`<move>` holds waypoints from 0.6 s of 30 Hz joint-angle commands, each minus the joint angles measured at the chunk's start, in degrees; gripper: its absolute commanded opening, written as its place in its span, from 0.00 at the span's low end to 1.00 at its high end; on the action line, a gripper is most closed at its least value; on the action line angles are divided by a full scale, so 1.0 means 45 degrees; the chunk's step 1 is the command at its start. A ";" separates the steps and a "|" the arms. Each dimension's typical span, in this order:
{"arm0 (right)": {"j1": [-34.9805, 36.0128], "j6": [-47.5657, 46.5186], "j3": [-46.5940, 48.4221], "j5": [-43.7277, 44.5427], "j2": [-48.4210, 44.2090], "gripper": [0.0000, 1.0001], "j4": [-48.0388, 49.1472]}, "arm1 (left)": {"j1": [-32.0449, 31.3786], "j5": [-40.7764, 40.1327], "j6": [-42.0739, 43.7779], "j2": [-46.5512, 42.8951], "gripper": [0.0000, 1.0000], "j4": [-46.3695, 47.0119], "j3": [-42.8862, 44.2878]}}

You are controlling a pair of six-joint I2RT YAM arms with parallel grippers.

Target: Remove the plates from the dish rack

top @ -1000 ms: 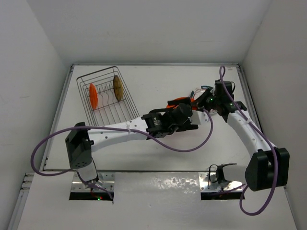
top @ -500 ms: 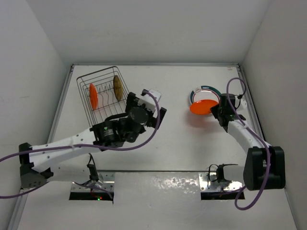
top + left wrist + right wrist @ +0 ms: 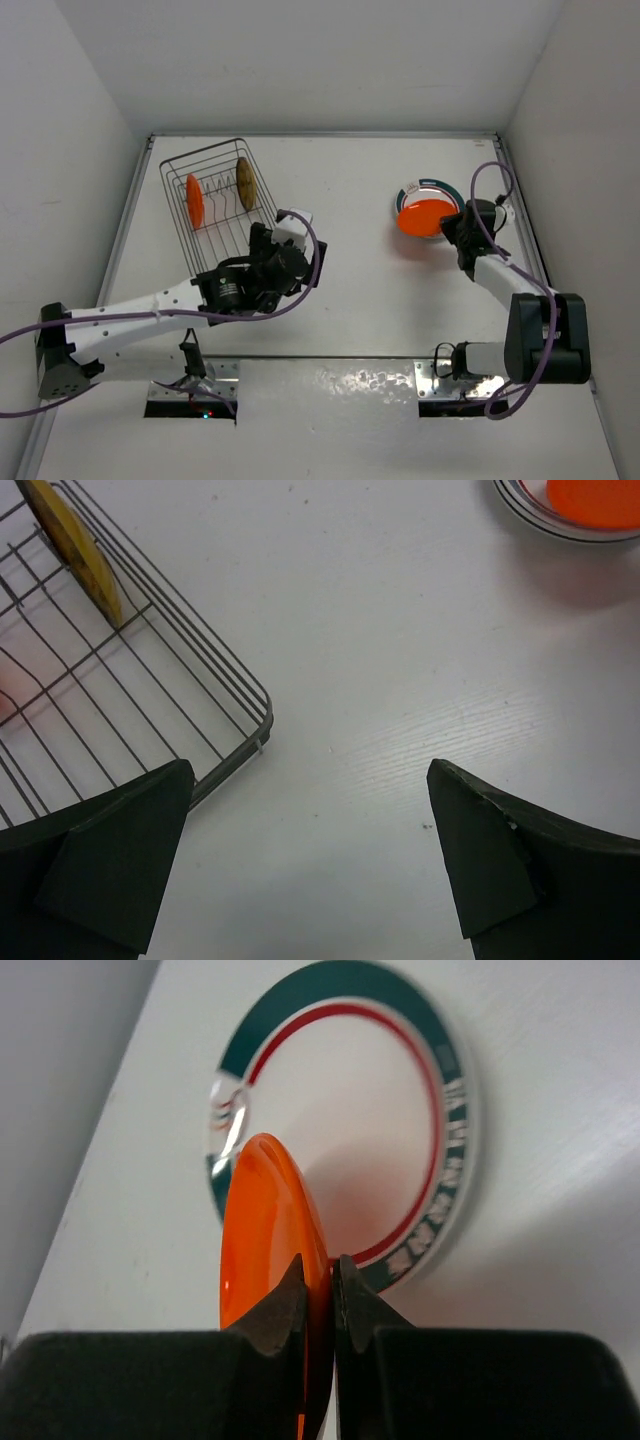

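Overhead, we see the dark wire dish rack [image 3: 228, 228] at the far left of the smooth white tabletop [image 3: 350, 180]. A round orange plate [image 3: 195, 201] and a tan plate [image 3: 244, 183] stand on edge between its prongs. The left hand [image 3: 290, 232] hangs just beside the rack's near right corner, and the right hand [image 3: 450, 222] is at the far right.

From the left wrist, we find its matte wedge-shaped fingers spread wide, grasping nothing.

From the right wrist, the fingers pinch a second glossy orange plate [image 3: 262, 1230] by its rim, tilted over a flat white plate [image 3: 340, 1130] ringed green and red.
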 commanded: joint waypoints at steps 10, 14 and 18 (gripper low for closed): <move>0.3524 -0.2484 0.1609 -0.5358 0.3821 0.13 0.2256 | 0.2966 -0.0110 -0.5117 -0.1603 1.00 -0.0670 -0.0017; 0.4349 -0.2897 0.2178 -0.5163 0.4706 0.48 0.1472 | 0.6714 0.1616 -0.3908 -0.0883 1.00 -0.0551 0.0607; 0.4525 -0.3616 0.2704 -0.3976 0.4046 0.92 -0.1385 | 0.9960 0.4677 -0.2736 0.1124 1.00 -0.0318 0.1856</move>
